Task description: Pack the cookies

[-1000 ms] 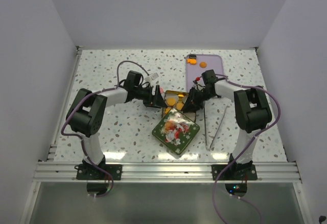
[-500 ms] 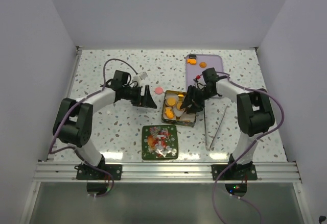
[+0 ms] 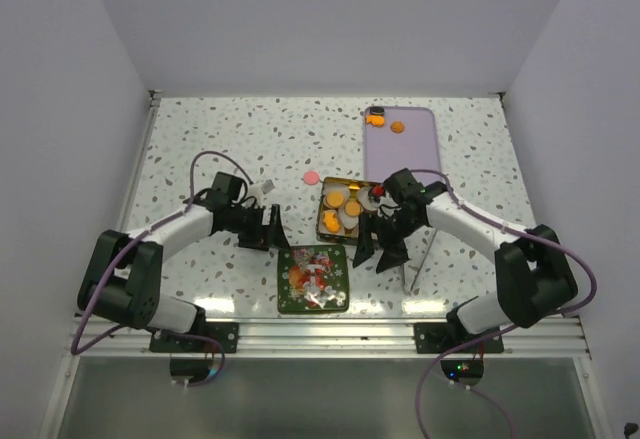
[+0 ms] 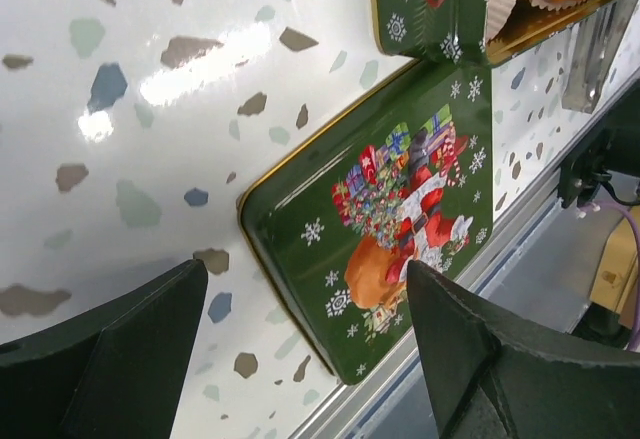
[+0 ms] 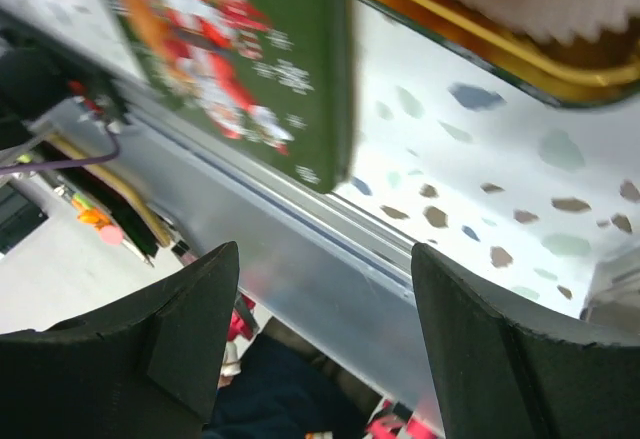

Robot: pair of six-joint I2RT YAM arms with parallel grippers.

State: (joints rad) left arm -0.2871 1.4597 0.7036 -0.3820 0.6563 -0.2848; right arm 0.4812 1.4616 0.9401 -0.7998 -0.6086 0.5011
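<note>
- The green lid lay flat at the middle of the desk's near edge. It was printed with a Santa, a heap of wrapped gifts and white snowflakes inside a gold rim, and no lettering could be made out on it.
- The left jaws were spread wide and held nothing. They hung low over bare desk just left of the lid's far-left corner.
- The right jaws were also spread wide and empty. They sat just right of the lid, at the near-right corner of the open tin.
- The tin stood just beyond the lid. Orange cookies lay in white paper cups inside it, beyond both pairs of jaws and between neither.
- A pink cookie lay alone on the desk off the tin's far-left corner.
- More orange cookies and a black cookie rested on a purple tray toward the far-right corner, well apart from the jaws.
</note>
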